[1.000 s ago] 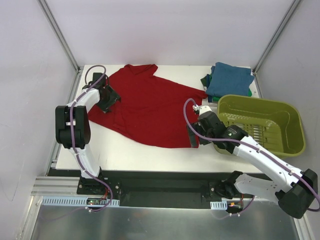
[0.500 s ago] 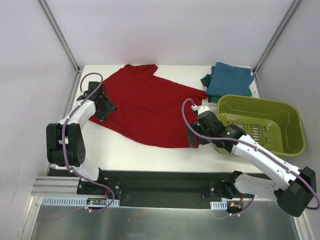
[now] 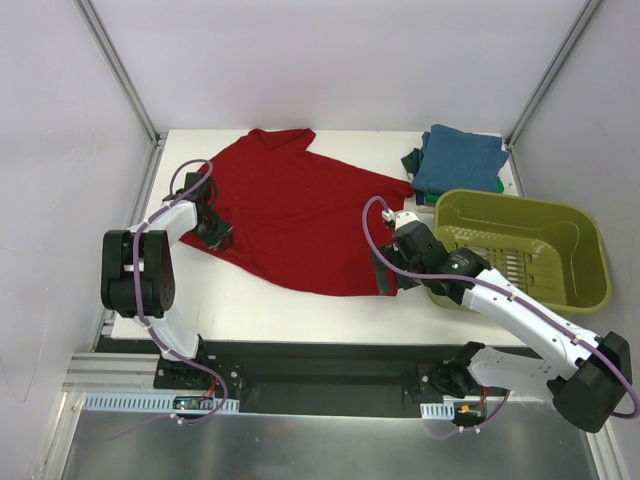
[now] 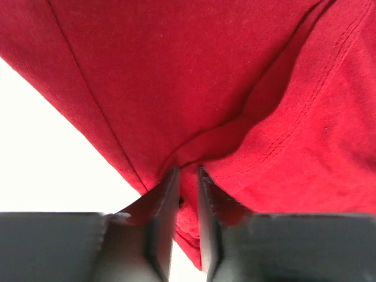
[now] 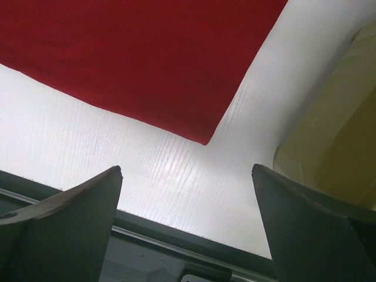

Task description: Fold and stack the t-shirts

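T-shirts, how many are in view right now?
3: a dark red t-shirt spread across the middle of the table, a teal-blue folded t-shirt at the far right corner, and a green t-shirt peeking out beneath it. More may be hidden in that stack.

Jaws wide nr red tee (image 5: 135, 53) corner.

1. An olive-green plastic basket (image 3: 530, 204) stands open side up at the right of the table, its floor slotted.
2. A white table top (image 3: 300, 310) fills the middle of the overhead view.
3. Two slanted metal posts rise from the far corners, the left post (image 3: 115, 65) and the right post (image 3: 555, 70), against plain white walls (image 3: 350, 60).
4. A black rail (image 3: 330, 375) runs along the table's near edge, with a grey metal sheet (image 3: 330, 450) below it.
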Controlling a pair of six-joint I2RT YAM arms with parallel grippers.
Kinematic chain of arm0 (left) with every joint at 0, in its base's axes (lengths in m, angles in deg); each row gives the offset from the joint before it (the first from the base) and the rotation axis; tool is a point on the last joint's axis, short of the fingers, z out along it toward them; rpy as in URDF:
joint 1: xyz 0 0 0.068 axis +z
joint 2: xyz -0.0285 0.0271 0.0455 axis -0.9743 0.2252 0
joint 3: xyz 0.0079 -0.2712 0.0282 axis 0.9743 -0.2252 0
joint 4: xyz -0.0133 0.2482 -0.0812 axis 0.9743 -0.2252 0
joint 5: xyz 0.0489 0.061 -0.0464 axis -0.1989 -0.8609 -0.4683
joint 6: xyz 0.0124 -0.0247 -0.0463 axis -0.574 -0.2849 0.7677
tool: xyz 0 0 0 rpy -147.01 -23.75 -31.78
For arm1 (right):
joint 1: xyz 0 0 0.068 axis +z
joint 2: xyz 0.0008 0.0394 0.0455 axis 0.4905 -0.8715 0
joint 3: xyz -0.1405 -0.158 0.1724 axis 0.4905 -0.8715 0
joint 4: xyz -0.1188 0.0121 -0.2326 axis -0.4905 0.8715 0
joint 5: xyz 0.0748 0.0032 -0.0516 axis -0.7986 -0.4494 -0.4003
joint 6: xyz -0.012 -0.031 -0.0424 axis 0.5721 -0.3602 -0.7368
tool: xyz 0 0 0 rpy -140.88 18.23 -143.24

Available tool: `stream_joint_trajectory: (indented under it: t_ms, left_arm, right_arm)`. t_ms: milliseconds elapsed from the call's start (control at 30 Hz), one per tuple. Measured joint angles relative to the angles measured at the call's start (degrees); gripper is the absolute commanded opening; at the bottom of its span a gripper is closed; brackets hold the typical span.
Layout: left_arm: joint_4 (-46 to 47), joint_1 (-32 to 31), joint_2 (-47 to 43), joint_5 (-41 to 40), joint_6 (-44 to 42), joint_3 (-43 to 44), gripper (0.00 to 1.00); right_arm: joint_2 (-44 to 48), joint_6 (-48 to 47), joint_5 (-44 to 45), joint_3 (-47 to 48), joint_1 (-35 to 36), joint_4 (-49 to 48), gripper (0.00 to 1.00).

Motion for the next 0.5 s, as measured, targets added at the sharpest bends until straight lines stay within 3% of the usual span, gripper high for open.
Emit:
stream_joint_trajectory:
  t_ms: [33, 267, 500]
  left_arm:
    - [0.02, 0.0, 0.15, 0.02, -0.09, -0.02, 0.0]
    - [0.5, 0.0, -1.42, -0.17, -0.07, -2.38, 0.0]
    - [-0.07, 0.0, -16.74, -0.96, 0.2, -11.61, 0.0]
  right_arm:
    - [-0.02, 0.0, 0.02, 0.0, 0.0, 0.0, 0.97]
    - [-0.09, 0.0, 0.17, -0.02, 0.0, -0.26, 0.97]
    - [-0.2, -0.02, 0.15, -0.02, 0.0, -0.37, 0.97]
